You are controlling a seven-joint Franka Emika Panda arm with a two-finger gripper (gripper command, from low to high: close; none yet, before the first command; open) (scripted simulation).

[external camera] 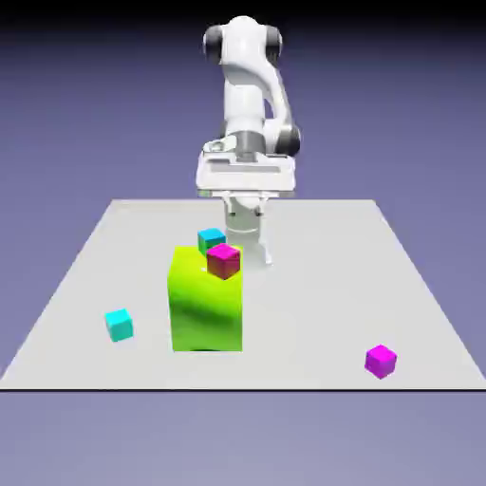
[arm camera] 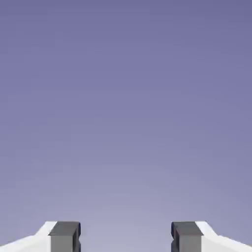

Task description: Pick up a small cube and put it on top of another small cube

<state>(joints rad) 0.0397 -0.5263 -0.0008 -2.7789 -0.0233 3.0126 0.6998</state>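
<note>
The small cube (external camera: 380, 361), plain magenta with purple-shaded sides, rests on the table near the front edge at the exterior view's right. My gripper (external camera: 254, 249) hangs high in front of the arm's base, well above and behind the big lime-green block (external camera: 206, 302) and far from that cube. In the hand view the gripper (arm camera: 125, 238) is open: the two grey fingertips (arm camera: 64, 236) stand well apart with nothing between them, and only plain violet fills the rest of the view.
A magenta-topped cube with red sides (external camera: 223, 260) sits on the lime-green block's top. One cyan cube (external camera: 211, 237) lies on the block, another cyan cube (external camera: 119, 325) at the exterior view's left. The grey table (external camera: 313, 313) ends near the small cube.
</note>
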